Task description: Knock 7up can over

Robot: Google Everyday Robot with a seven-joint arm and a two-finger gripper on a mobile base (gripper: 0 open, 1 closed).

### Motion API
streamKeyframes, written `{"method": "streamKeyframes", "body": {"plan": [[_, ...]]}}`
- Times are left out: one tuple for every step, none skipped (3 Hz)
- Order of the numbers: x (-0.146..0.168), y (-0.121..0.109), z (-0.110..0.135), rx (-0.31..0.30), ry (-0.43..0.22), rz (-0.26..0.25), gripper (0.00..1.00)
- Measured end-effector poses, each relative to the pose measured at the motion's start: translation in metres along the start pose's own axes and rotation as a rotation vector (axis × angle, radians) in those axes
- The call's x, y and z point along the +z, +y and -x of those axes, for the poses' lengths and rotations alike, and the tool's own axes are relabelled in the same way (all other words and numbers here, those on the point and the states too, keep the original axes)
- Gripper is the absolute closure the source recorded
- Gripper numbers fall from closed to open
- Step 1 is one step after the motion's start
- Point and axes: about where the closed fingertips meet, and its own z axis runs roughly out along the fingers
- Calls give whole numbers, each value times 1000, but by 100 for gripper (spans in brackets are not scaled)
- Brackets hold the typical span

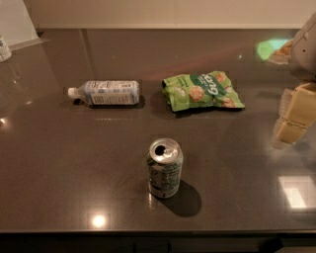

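The tabletop [59,163] is a dark grey, glossy surface that fills nearly the whole frame. It carries several light reflections, among them a pale rectangle at the lower right and a small bright spot near the lower edge. A light-coloured wall [173,12] runs along the top of the frame behind it.

The green snack bag [202,91] lies flat in the upper centre, printed face up. The clear plastic bottle [106,93] lies on its side just left of the bag. Its white cap points to the left of the frame, and its white label faces up. The two items are near each other but do not touch.

The end effector [295,116] enters at the right edge of the frame, at mid-height, and is partly cut off by that edge. Its visible parts are pale cream blocks below a grey housing. It is spread fully open. It holds nothing and touches no item.

The 7up can [165,168] stands upright in the lower centre of the frame, below the bag and bottle and well apart from both. Its silver top faces up. Its shadow falls to the lower right. The can is well apart from the end effector.

A small container [4,48] is partly visible at the upper left edge.
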Motion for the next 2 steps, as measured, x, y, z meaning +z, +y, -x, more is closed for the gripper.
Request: {"method": "streamKeyframes", "body": {"plan": [[-1,0,1,-1,-1,-7,0],[9,6,14,-37,-50,20,0]]}}
